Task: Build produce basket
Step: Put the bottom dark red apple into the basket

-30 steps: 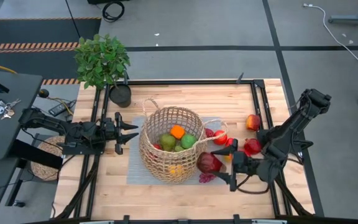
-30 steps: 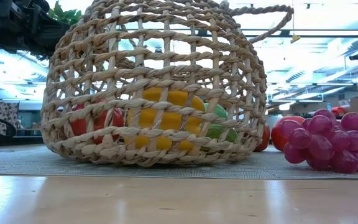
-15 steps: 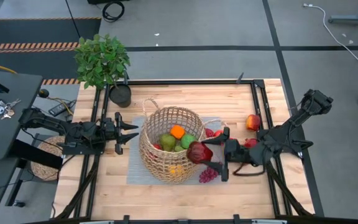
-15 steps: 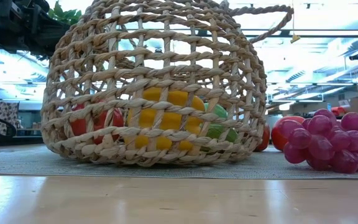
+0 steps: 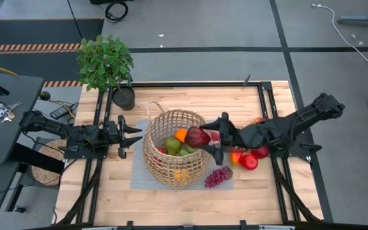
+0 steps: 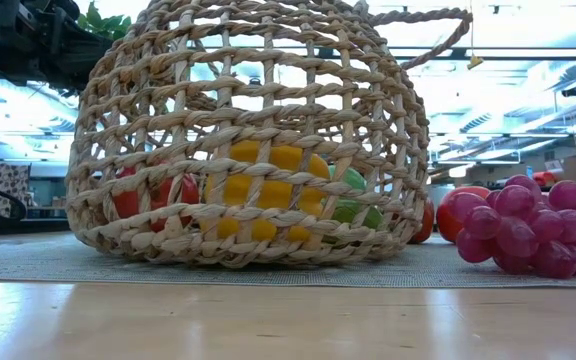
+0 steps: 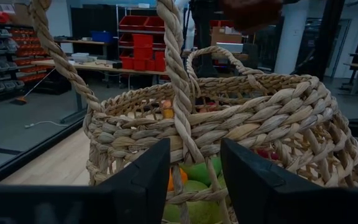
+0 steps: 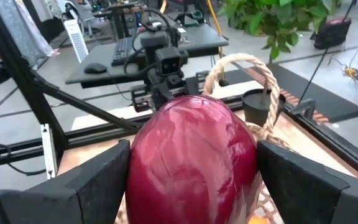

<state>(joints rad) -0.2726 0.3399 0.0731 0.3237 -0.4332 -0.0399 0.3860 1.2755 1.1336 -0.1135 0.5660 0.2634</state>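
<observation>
High view: the basket [image 5: 174, 148] sits at frame centre on a grey mat [image 5: 138, 176] on the worktop [image 5: 260, 198]. The right end effector [image 5: 211, 136], reaching in from the right, pinches a dark red vegetable [image 5: 197, 136] over the basket's right rim. The left end effector [image 5: 128, 133] waits just left of the basket, fingers spread on nothing. An orange piece [image 5: 181, 135] and green pieces [image 5: 173, 145] lie inside; grapes [image 5: 218, 176] and red apples [image 5: 248, 161] lie at lower right, outside.

Low view: the basket [image 6: 248, 140] fills the frame, yellow [image 6: 268, 190] and red produce [image 6: 153, 195] visible through the weave; the grapes [image 6: 548, 228] sit at right.

Left wrist view: the near loop handle [image 7: 178, 87] rises between the spread fingers [image 7: 143, 180], untouched.

Right wrist view: the red vegetable [image 8: 191, 155] fills the space between the fingers [image 8: 92, 183], firmly gripped.

For a clean placement, the piece should probably travel further inward past the rim, clear of the handle, and be lowered before release.
</observation>
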